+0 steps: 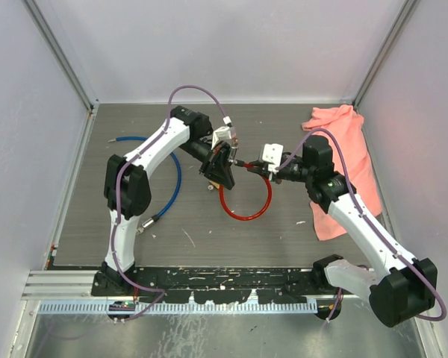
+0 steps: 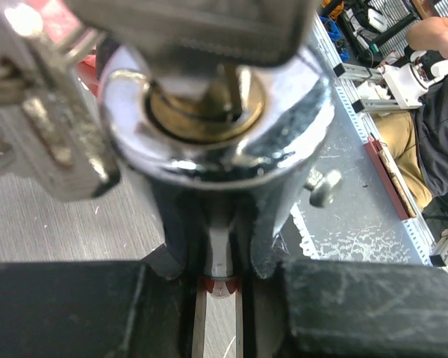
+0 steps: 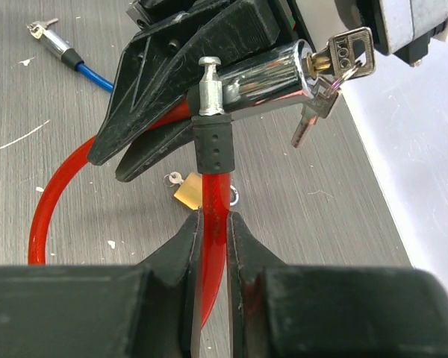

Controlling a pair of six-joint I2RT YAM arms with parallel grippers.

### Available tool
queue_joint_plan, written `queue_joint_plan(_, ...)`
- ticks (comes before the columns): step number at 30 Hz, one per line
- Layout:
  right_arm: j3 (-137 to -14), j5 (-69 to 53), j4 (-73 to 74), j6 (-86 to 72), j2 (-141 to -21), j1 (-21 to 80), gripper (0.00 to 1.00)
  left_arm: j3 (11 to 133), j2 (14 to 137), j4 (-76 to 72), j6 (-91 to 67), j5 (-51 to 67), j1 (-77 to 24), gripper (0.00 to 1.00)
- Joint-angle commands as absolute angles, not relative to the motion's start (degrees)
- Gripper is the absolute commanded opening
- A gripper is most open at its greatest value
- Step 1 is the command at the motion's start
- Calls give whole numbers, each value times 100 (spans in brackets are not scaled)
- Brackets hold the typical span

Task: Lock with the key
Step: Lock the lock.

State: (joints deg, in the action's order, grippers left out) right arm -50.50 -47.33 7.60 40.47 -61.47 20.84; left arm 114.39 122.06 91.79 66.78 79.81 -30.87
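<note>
My left gripper [image 1: 222, 160] is shut on the chrome lock cylinder [image 3: 265, 82], which fills the left wrist view [image 2: 216, 112]. A key [image 3: 345, 54] sits in its keyhole, with spare keys [image 2: 45, 127] hanging from it. My right gripper [image 3: 215, 246] is shut on the red cable [image 3: 215, 201] just below its black sleeve [image 3: 211, 142]. The cable's metal pin [image 3: 210, 74] stands upright against the side of the cylinder; I cannot tell whether it has entered. The red cable loops above the table [image 1: 246, 205] between the two grippers.
A small brass padlock [image 3: 185, 190] lies on the table under the lock. A blue cable [image 1: 173, 179] curves at the left, its end showing in the right wrist view [image 3: 60, 46]. A pink cloth [image 1: 343, 160] lies at the right. White walls enclose the table.
</note>
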Motion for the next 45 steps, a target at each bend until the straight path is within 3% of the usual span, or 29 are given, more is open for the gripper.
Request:
queue_joint_plan(1, -5344, -4809, 603, 4111, -5958, 2160, 1, 11472, 11766, 10178, 6676, 8363, -3201, 0)
queue_joint_plan(18, -5494, -5257, 965, 4439, -5762, 1800, 1, 10580, 11004, 10169, 6971, 8750, -3310, 0)
queue_joint_plan(45, -5812, -5320, 1786, 5097, -5496, 2116, 1, 10681, 11004, 10169, 6733, 8875, -3498, 0)
